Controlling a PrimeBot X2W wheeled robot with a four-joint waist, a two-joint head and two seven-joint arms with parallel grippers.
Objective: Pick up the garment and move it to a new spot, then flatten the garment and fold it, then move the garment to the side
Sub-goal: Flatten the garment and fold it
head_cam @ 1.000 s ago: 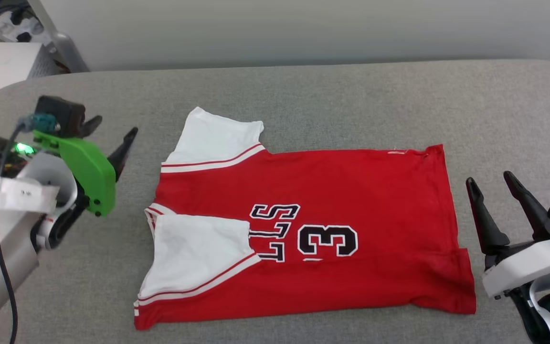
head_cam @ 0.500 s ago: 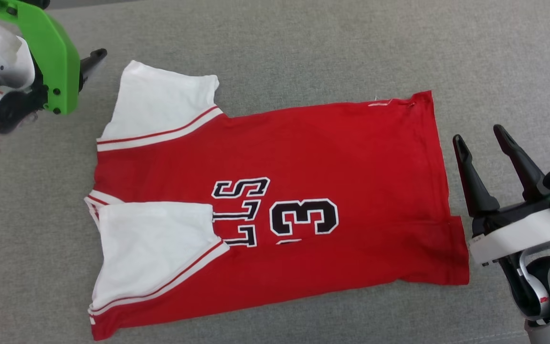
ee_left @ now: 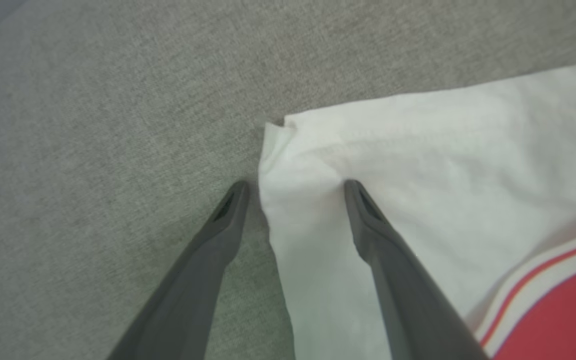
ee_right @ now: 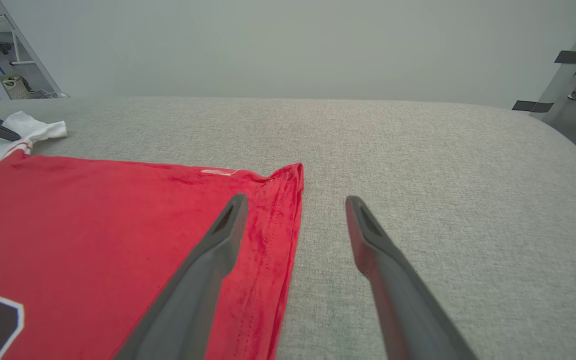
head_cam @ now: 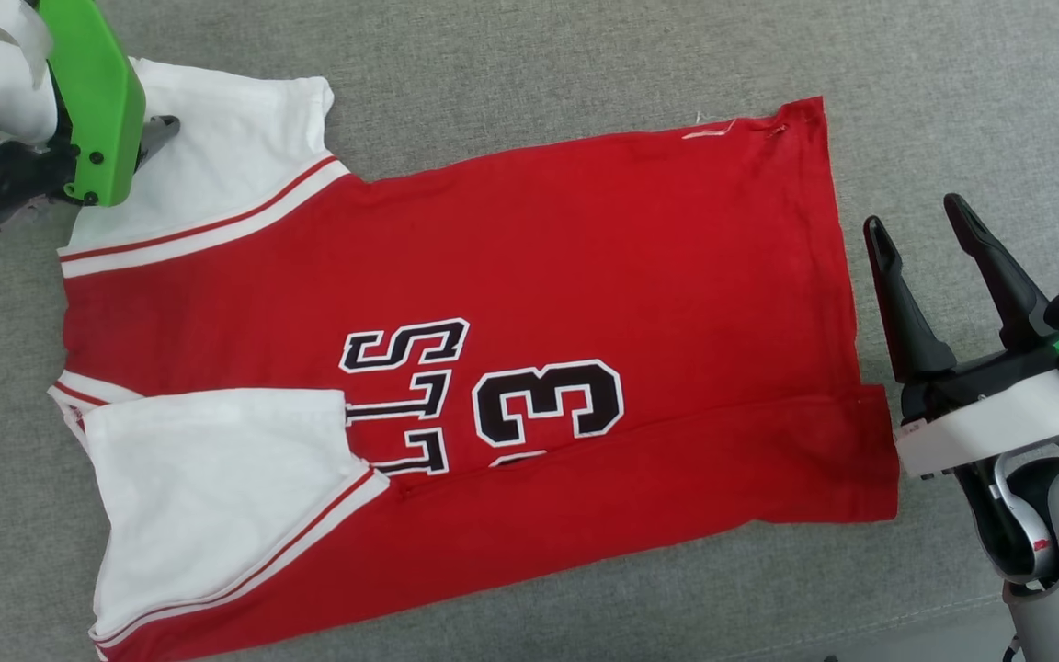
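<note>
Grey padded surface (head_cam: 529, 55) carries the garment (head_cam: 585, 257), spread mostly flat across the middle of the head view, neck end at 9 o'clock and hem (head_cam: 847, 303) at 3 o'clock. Near sleeve (head_cam: 217, 487) at 7 o'clock is lapped over the chest lettering; far sleeve (head_cam: 226, 138) at 11 o'clock lies flat. Right gripper (head_cam: 914, 213) sits just off the hem at 3 o'clock, fingers apart, holding nothing. Left gripper (ee_left: 293, 187) is on the far sleeve's outer corner, fingers apart w/ nothing clamped: one tip on bare grey, the other on the white cloth, corner edge between them. Looks like a pinch setup for a fold or smoothing pull. To do it well: keep the tips low, close on both layers of the sleeve corner, not just the top ply. Lift only a little so the body doesn't drag. Right side prob needs the hem corner at 1 o'clock for an even pull. Thin cloth, may slip.
</note>
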